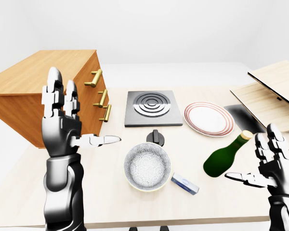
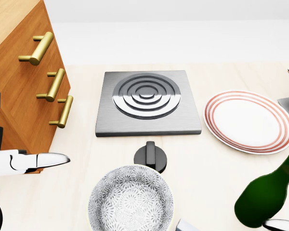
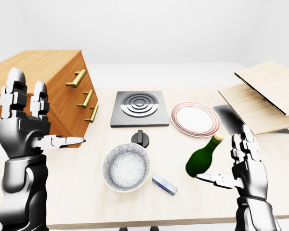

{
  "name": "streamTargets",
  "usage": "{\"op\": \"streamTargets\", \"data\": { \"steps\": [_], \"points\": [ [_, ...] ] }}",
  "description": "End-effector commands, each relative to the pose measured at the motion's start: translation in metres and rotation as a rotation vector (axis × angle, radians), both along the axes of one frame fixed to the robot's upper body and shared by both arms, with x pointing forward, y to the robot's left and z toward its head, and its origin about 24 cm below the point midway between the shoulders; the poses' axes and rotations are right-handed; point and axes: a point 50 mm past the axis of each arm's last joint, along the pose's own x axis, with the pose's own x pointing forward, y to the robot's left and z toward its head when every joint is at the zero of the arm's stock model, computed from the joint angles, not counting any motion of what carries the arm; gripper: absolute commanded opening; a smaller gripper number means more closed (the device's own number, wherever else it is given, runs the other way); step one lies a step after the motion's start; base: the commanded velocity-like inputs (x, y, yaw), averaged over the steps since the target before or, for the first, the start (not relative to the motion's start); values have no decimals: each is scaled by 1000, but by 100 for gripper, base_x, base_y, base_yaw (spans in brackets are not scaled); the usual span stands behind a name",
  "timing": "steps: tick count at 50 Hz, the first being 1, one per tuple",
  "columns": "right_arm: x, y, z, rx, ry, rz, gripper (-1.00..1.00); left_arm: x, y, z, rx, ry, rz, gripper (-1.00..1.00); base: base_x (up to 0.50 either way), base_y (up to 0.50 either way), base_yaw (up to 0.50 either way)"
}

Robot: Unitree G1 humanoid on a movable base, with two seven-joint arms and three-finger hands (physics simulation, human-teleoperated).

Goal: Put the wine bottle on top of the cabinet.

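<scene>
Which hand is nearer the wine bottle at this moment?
Right. The right hand is open just right of the wine bottle, fingers not touching it. The left hand is raised open across the table, by the cabinet.

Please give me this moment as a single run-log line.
phase: pre-grasp | wine bottle: upright on table, not held | right hand: open beside bottle | left hand: open, raised | cabinet: top bare
</scene>
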Motion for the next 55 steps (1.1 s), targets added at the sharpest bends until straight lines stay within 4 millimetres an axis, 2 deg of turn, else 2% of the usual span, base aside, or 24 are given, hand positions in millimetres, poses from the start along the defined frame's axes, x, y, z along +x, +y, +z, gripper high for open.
{"op": "streamTargets", "data": {
  "steps": [1, 4, 14, 19, 29, 48, 51, 52, 53, 54, 55],
  "points": [
    [12, 4, 5, -10, -23, 16, 100, 3, 1, -8, -4, 39, 0, 100, 0, 0, 0],
    [14, 4, 4, -6, -23, 18, 100, 2, 1, -5, -5, 23, 0, 100, 0, 0, 0],
    [19, -1, 5, 20, -39, 24, 100, 5, 0, -14, -4, 68, -1, 100, 0, 0, 0],
    [21, -4, -3, 43, -15, 23, 100, 3, -1, -8, -3, 39, -2, 100, 0, 0, 0],
    [32, -2, -4, 52, -13, 33, 100, 2, 0, -6, -1, 27, 0, 100, 0, 0, 0],
    [52, -3, -27, 115, 77, 45, 100, 3, -1, -3, 0, 16, -1, 100, 0, 0, 0],
    [54, -3, -35, 134, 105, 47, 18, 4, -1, -6, -2, 31, -2, 100, 0, 0, 0],
    [54, -3, -35, 135, 106, 47, 18, 4, -1, -6, -2, 31, -2, 100, 0, 0, 0],
    [54, -3, -38, 139, 118, 48, -41, 4, -1, -7, -2, 34, -3, 100, 0, 0, 0],
    [54, -3, -39, 140, 121, 49, -91, 4, -1, -7, -2, 34, -2, 100, 0, 0, 0],
    [54, -2, -39, 141, 121, 51, -100, 4, -1, -8, -2, 39, -2, 100, 0, 0, 0]
  ]
}}
